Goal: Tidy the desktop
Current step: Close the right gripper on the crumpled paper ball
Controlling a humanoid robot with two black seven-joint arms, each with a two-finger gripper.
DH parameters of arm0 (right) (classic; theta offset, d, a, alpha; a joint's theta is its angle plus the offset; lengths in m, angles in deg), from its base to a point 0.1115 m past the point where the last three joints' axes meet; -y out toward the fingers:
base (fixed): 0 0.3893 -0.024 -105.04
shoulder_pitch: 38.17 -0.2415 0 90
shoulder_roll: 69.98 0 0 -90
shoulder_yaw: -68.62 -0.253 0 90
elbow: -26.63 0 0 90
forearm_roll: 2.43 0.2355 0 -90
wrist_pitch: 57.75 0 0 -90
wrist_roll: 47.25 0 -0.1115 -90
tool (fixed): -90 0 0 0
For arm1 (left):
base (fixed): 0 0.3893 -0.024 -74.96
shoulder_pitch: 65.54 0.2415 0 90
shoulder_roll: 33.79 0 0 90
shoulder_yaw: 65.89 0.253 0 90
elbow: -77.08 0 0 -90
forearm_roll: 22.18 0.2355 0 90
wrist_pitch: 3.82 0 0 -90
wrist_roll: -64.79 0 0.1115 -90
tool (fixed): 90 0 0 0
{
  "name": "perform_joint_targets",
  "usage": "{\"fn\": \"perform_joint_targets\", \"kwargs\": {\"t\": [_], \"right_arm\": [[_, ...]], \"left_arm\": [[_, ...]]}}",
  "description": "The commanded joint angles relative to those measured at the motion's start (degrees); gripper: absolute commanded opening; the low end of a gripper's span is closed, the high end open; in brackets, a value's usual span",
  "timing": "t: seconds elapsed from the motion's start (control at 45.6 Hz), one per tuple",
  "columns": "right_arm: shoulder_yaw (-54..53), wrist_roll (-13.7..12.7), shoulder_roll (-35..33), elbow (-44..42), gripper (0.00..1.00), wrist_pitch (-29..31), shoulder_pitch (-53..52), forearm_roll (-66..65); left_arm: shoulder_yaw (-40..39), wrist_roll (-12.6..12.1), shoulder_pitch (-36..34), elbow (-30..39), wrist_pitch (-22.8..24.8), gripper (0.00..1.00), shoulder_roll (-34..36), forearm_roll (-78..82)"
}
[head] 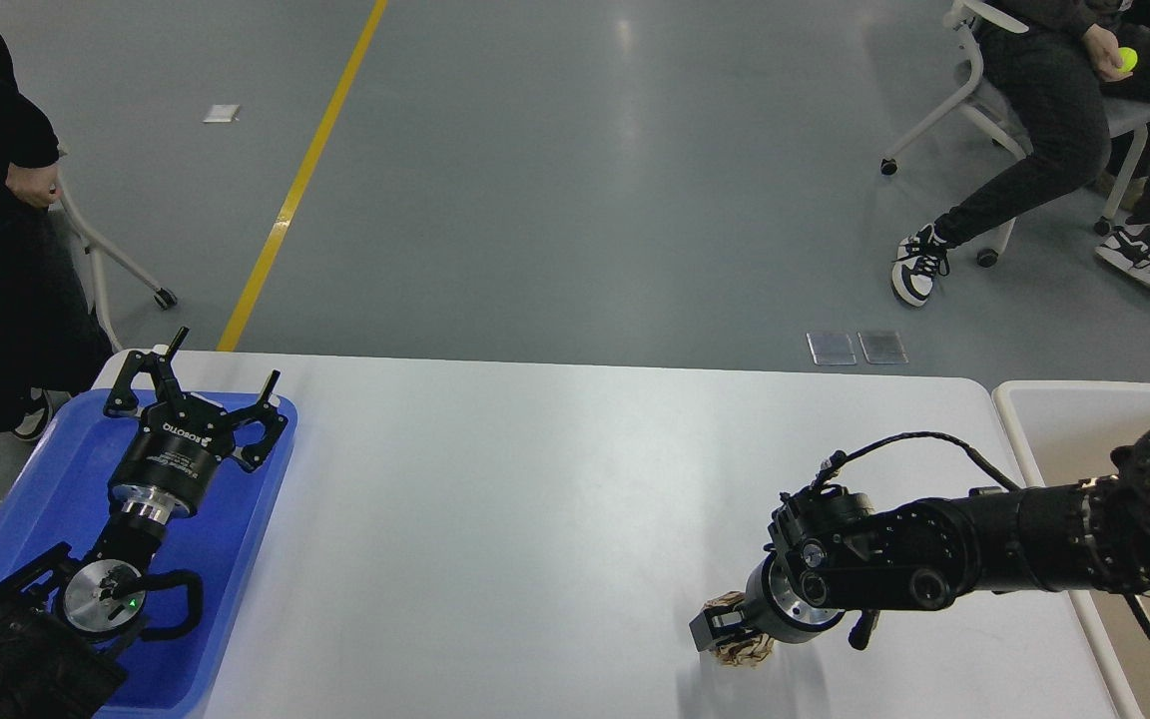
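Note:
The white desktop [535,499] fills the lower half of the head view. A crumpled brown paper ball [741,649] lies on it near the front right. My right gripper [735,631] points down right over the ball and hides most of it. One dark finger [709,631] shows at the ball's left side; the other finger is hidden, so I cannot tell whether the jaws are closed. My left gripper [226,355] is open and empty above the far end of the blue tray [46,499].
A beige bin with a white rim [1034,399] stands against the desktop's right edge, under my right arm. Seated people and wheeled chairs are beyond the table at far left and far right [1064,110].

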State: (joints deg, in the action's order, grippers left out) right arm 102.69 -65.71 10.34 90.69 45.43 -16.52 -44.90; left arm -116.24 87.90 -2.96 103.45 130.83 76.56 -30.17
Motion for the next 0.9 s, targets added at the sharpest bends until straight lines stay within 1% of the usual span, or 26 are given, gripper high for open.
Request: {"fn": "perform_joint_targets", "kwargs": {"t": [0.0, 0.066, 0.132, 0.197, 0.548, 0.811, 0.877], "right_arm": [[0.47, 0.18, 0.36, 0.19, 0.58, -0.08, 0.24, 0.2], [0.64, 0.18, 0.63, 0.37, 0.42, 0.01, 0.33, 0.2], [0.73, 0.18, 0.8, 0.46, 0.17, 0.01, 0.33, 0.2], [0.82, 0.18, 0.8, 0.46, 0.0, 0.01, 0.33, 0.29], [0.73, 0.27, -0.16, 2.39, 0.0, -0.08, -1.08, 1.43], [1.0, 0.27, -4.2, 8.63, 0.0, 0.18, -8.1, 4.59], [2.84, 0.27, -5.35, 10.38, 0.0, 0.62, -11.18, 6.08]], "left_arm": [[-0.01, 0.0, 0.0, 0.0, -0.01, 0.99, -0.05, 0.0], [-0.01, 0.0, 0.0, 0.0, -0.01, 0.99, -0.05, 0.0], [-0.01, 0.0, 0.0, 0.0, -0.01, 0.99, 0.04, 0.0], [-0.01, 0.0, 0.0, 0.0, -0.01, 0.99, 0.04, 0.0], [0.08, 0.0, 0.0, 0.0, -0.01, 0.99, -0.05, 0.0], [-0.01, 0.0, -0.09, 0.0, -0.01, 0.99, -0.05, 0.0], [-0.01, 0.0, -0.09, 0.0, -0.01, 0.99, -0.05, 0.0]]}}
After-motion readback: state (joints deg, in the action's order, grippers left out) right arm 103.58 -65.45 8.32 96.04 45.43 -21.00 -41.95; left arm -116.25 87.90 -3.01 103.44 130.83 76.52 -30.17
